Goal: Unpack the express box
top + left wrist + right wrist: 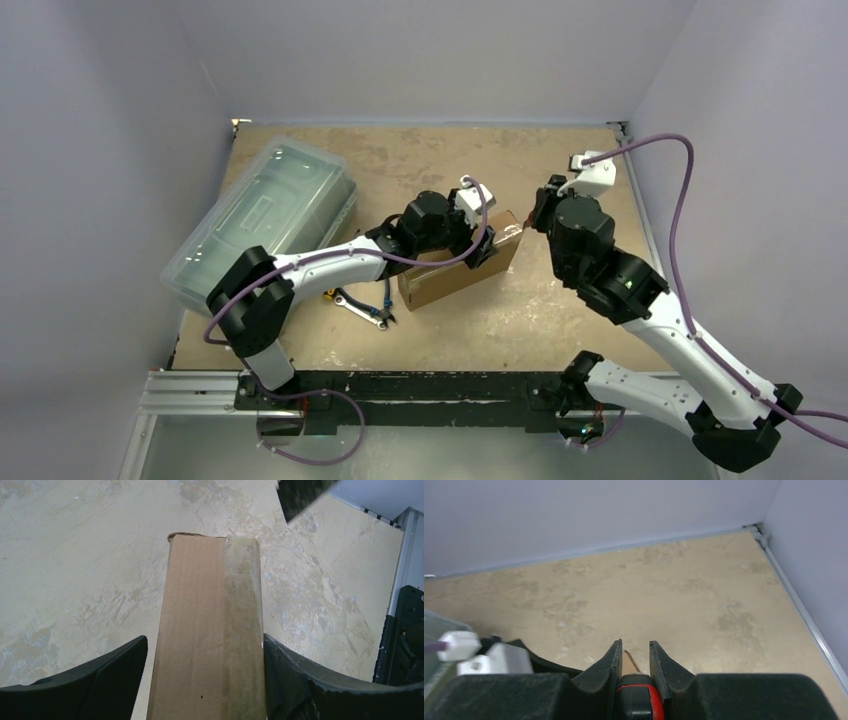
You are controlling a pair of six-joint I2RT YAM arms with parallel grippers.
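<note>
Black fingers [100, 675] of the left hand [480, 240] straddle the express box [455, 268] at frame centre, opening around it. At right, the right hand [634, 665], nearly pressed together, grips a red-and-black tool [636, 700]. Pliers [365, 305] lie on the bench [560, 310]; a plastic bin [265, 215] sits upper left.

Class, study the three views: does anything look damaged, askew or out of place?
The flat brown cardboard box, straddled by the left gripper, has a slightly torn, frayed far corner. Pliers lie loose beside it.
</note>
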